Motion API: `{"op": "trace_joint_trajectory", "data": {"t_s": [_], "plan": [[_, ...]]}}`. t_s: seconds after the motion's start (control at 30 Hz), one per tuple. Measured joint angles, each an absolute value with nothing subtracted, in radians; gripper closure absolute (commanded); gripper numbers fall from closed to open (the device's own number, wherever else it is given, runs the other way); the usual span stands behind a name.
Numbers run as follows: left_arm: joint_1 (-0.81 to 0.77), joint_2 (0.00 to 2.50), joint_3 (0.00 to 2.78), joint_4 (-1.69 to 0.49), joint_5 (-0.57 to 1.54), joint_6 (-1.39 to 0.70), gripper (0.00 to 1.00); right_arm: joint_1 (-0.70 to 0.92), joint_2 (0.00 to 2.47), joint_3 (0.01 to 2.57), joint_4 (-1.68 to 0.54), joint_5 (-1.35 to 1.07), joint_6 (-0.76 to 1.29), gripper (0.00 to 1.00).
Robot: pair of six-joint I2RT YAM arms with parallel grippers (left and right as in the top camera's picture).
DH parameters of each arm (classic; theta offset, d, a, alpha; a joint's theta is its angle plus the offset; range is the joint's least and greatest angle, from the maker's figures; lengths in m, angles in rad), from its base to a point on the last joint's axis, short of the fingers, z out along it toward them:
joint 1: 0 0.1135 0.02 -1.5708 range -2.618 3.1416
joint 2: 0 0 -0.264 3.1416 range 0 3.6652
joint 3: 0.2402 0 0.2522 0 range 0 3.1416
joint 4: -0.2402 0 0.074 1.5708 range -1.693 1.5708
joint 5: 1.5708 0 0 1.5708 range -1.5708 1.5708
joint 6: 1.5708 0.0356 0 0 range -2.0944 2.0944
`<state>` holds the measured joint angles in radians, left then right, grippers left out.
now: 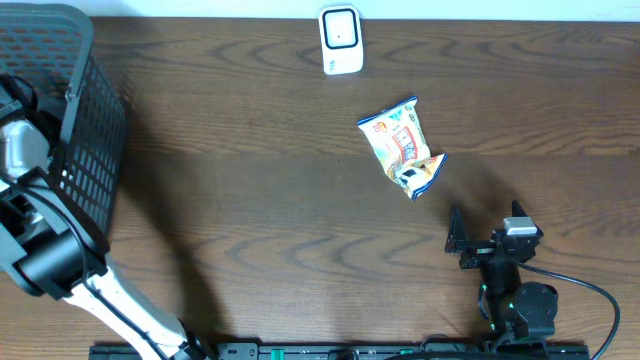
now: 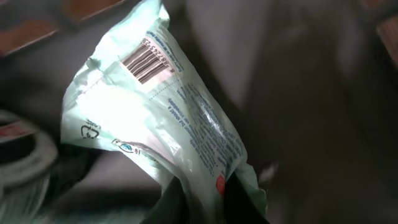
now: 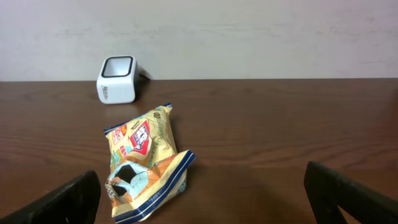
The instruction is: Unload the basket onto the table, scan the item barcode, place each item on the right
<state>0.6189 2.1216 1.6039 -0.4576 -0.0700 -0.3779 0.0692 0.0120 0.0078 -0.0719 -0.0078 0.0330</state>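
Fingers (image 2: 245,208) of the left hand (image 2: 205,202) are seen as dark shapes at the bottom edge of the left wrist view, and they are clenched on the lower end of a pale packet (image 2: 168,118). This pale packet is of crinkled, light green and white film and it goes up from the fingers to the upper left of the frame. Its barcode (image 2: 146,63) sits near the top corner, in a pinkish field, and faces the camera. Small print covers the middle of the film. The surroundings in this view are dark and blurred, so it is hard to tell what lies beside the packet.

From overhead, the left arm is at the left edge of the frame, beside a black basket (image 1: 95,130) in the upper left corner. The hand itself can partly be made out there.

The scanner (image 1: 340,40), a small white box with a dark window, stands on the brown worktop (image 1: 250,200) at the top centre of the frame. A yellow snack bag (image 1: 402,148) lies crumpled on the worktop to the lower right of the scanner, well apart from it.

The right hand (image 1: 485,225) is at the lower right, near the snack bag but not touching it. It is released, its two fingers wide apart with nothing between them.
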Motion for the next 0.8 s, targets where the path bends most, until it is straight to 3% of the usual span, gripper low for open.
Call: {"op": "trace_joint_trajectory", "data": {"t_s": [0.37,0.63,0.8], "plan": [[0.620,1.650,1.594,-0.490,0.021,-0.538,0.93,0.069,0.012,0.008,-0.072,-0.008,0.033,0.01],[0.593,1.444,1.595,-0.493,0.369,-0.610,0.93,0.069,0.012,0.008,-0.072,-0.008,0.033,0.01],[0.438,1.381,1.595,-0.506,0.566,-0.535,0.93,0.069,0.012,0.008,-0.072,-0.008,0.033,0.01]]}}
